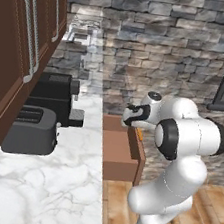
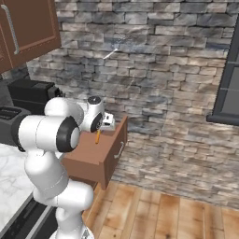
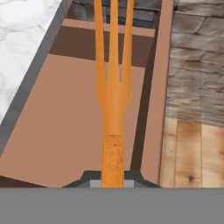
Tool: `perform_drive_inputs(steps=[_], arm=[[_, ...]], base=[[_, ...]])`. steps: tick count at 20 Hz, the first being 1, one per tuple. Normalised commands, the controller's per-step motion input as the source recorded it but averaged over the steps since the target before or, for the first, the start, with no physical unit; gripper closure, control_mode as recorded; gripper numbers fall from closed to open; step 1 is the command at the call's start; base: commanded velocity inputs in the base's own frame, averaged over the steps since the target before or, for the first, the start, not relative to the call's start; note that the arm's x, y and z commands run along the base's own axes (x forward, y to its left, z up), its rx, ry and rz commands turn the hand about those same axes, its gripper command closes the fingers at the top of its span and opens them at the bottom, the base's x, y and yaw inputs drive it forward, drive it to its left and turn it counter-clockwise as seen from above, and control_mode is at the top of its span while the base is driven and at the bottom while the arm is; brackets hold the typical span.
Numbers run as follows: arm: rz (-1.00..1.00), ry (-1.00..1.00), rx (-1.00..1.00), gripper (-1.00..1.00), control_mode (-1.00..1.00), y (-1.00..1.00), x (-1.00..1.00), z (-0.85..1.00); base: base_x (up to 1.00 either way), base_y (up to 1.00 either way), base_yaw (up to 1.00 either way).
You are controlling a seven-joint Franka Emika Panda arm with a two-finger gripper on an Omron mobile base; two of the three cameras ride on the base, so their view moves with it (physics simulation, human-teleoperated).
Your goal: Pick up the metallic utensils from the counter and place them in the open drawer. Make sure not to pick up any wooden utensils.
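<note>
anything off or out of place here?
Nothing stands out. The pincer holds an orange fork over the open drawer; the fork's tines point toward the stone wall. The toaster sits squarely on the marble worktop. No spills or damage.

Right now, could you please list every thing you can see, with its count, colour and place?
orange utensil: one, orange with three long prongs, held in the gripper above the open drawer
open drawer: one, reddish-brown wood, pulled out beside the marble worktop, its bottom bare
marble worktop: one, white with grey veins, left of the drawer
toaster: one, dark grey, on the worktop
black appliance: one, behind the toaster
cabinets: dark brown, above the worktop
stone wall: grey, behind
window: dark frame, right
wooden floor: light brown
gripper: one, shut on the orange utensil
</note>
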Motion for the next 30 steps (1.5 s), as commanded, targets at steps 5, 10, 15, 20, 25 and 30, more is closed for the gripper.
perform_drive_inputs(steps=[5,10,15,20,25,30], arm=[[0.0,0.0,0.0,1.0,-1.0,0.0,0.37,-0.32],[0.0,0.0,0.0,1.0,-1.0,0.0,0.31,-0.25],[0.0,0.0,0.0,1.0,-1.0,0.0,0.33,-0.24],[0.0,0.0,0.0,1.0,-1.0,0.0,0.36,-0.32],[0.0,0.0,0.0,1.0,-1.0,0.0,0.35,-0.36],[0.0,0.0,0.0,1.0,-1.0,0.0,0.35,-0.4]], base=[[0.0,0.0,0.0],[0.0,0.0,0.0],[0.0,0.0,0.0],[0.0,0.0,0.0],[0.0,0.0,0.0],[0.0,0.0,0.0]])
